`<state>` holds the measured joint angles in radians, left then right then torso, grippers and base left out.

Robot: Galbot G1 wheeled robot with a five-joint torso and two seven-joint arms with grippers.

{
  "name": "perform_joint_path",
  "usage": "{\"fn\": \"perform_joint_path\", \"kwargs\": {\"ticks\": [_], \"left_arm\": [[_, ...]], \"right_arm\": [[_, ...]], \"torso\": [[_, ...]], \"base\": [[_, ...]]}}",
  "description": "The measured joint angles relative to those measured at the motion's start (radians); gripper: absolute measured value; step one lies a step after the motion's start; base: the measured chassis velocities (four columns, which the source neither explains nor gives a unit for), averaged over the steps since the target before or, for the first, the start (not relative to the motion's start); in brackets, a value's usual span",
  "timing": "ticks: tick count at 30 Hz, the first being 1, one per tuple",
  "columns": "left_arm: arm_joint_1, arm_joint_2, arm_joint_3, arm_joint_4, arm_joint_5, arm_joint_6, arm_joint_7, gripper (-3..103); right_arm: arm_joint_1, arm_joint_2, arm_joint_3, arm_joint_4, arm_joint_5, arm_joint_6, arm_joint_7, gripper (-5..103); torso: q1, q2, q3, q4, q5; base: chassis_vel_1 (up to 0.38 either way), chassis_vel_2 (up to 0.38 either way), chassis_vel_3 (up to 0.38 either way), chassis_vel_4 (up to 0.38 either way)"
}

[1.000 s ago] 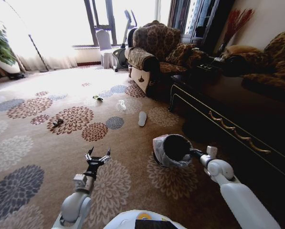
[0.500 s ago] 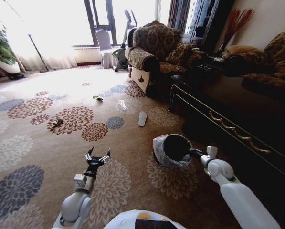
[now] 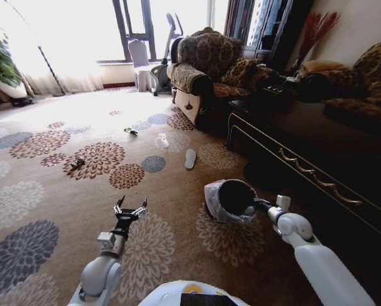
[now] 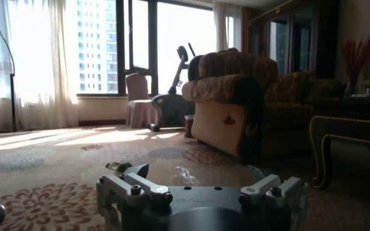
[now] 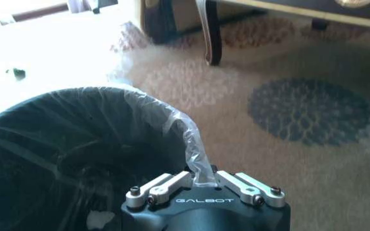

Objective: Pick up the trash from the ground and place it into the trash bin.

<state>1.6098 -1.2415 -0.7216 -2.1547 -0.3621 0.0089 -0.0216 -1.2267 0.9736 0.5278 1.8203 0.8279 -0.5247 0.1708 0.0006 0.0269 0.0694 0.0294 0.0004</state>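
The robot stands on a tan carpet (image 3: 177, 236) with big round flower shapes in brown, red and grey.

The left gripper (image 3: 130, 211) hangs well above the carpet in front of the robot. Its black fingers are spread apart and nothing is in them. In the left wrist view the left gripper (image 4: 201, 185) points across the floor to the window and the brown patterned armchair (image 4: 227, 108).

The right gripper (image 3: 261, 204) is at the small round dark trash bin (image 3: 231, 199), which has a thin whitish plastic bag inside it. The bin leans over, and its open mouth faces the robot's right side. In the right wrist view the right gripper (image 5: 204, 182) is squeezed shut on the rim of the trash bin (image 5: 75, 144), with a strip of the bag pinched between its fingers.

The trash lies farther off on the carpet, well away from both grippers. A clear plastic bottle (image 3: 163, 139) lies near the middle of the floor. A small green wrapper (image 3: 131, 131) lies beyond it, nearer the window. A small dark piece of litter (image 3: 77, 163) lies out to the left on a brown flower. A white slipper (image 3: 190, 158) lies between the bottle and the bin.

A long dark wooden bench with gold handles (image 3: 305, 172) stands on the right, just beside the bin.
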Motion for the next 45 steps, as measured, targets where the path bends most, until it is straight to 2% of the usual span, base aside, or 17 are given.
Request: {"fn": "perform_joint_path", "kwargs": {"ticks": [1,3,4,5,7,16,20,22,24,27,31,35,40,42,45], "left_arm": [[0.0,0.0,0.0,0.0,0.0,0.0,0.0,100],[-0.035,0.045,-0.079,-0.045,-0.092,0.032,0.006,100],[-0.035,0.045,-0.079,-0.045,-0.092,0.032,0.006,100],[-0.042,0.055,-0.093,-0.05,-0.117,0.041,0.026,100],[-0.048,0.064,-0.101,-0.051,-0.136,0.047,0.056,100],[-0.026,0.055,-0.081,-0.035,-0.123,0.042,0.082,100],[0.0,0.044,-0.079,-0.021,-0.105,0.01,0.103,100],[0.008,0.043,-0.078,-0.016,-0.102,-0.001,0.117,100],[0.007,0.046,-0.076,-0.013,-0.102,-0.004,0.122,100],[0.007,0.051,-0.078,-0.008,-0.102,-0.012,0.133,100],[0.015,0.049,-0.088,-0.007,-0.103,-0.021,0.135,100],[0.016,0.046,-0.089,0.001,-0.104,-0.029,0.14,100],[0.029,0.043,-0.083,0.015,-0.095,-0.052,0.168,100],[0.037,0.041,-0.081,0.021,-0.082,-0.068,0.184,100],[0.048,0.037,-0.08,0.026,-0.065,-0.081,0.201,100]], "right_arm": [[0.0,0.0,0.0,0.0,0.0,0.0,0.0,1],[-0.066,0.03,0.065,0.084,-0.051,0.036,-0.006,1],[-0.066,0.03,0.065,0.084,-0.051,0.036,-0.006,1],[-0.097,0.044,0.094,0.122,-0.075,0.052,-0.008,1],[-0.154,0.069,0.148,0.193,-0.118,0.079,-0.013,1],[-0.326,0.145,0.314,0.407,-0.25,0.167,-0.027,1],[-0.399,0.172,0.4,0.492,-0.297,0.199,-0.055,1],[-0.409,0.16,0.433,0.489,-0.294,0.196,-0.086,1],[-0.415,0.159,0.439,0.485,-0.293,0.194,-0.091,1],[-0.419,0.158,0.443,0.475,-0.292,0.191,-0.094,1],[-0.409,0.152,0.429,0.464,-0.292,0.19,-0.094,1],[-0.402,0.14,0.413,0.443,-0.288,0.183,-0.096,1],[-0.366,0.095,0.365,0.38,-0.251,0.121,-0.096,1],[-0.338,0.057,0.333,0.345,-0.195,0.062,-0.081,1],[-0.308,0.016,0.295,0.313,-0.147,0.043,-0.054,1]], "torso": [[0.0,0.0,0.0,0.0,0.0],[0.0,0.0,0.0,-0.0005,-0.0003],[0.0,0.0,0.0,-0.0005,-0.0003],[0.0,0.0,0.0,0.0003,-0.0003],[0.0,0.0,0.0,-0.0001,-0.0006],[0.0,0.0,0.0,0.0,-0.0004],[0.0,0.0,0.0,-0.0008,-0.0009],[0.0,0.0,0.0,0.0005,-0.0008],[0.0,0.0,0.0,0.0008,0.0001],[0.0,0.0,0.0,-0.0007,-0.0001],[0.0,0.0,0.0,0.0006,-0.0004],[0.0,0.0,0.0,0.0,-0.0004],[0.0,0.0,0.0,0.0002,-0.0003],[0.0,0.0,0.0,0.0002,-0.0003],[0.0,0.0,0.0,0.0,0.0003]], "base": [[0.0,0.0,0.0,0.0],[0.0,0.0,0.0,0.0],[0.0,0.0,0.0,0.0],[0.0,0.0,0.0,0.0],[0.0,0.0,0.0,0.0],[0.0,0.0,0.0,0.0],[0.0,0.0,0.0,0.0],[0.0,0.0,0.0,0.0],[0.0,0.0,0.0,0.0],[0.0,0.0,0.0,0.0],[0.0,0.0,0.0,0.0],[0.0,0.0,0.0,0.0],[0.0,0.0,0.0,0.0],[0.0,0.0,0.0,0.0],[0.0,0.0,0.0,0.0]]}}
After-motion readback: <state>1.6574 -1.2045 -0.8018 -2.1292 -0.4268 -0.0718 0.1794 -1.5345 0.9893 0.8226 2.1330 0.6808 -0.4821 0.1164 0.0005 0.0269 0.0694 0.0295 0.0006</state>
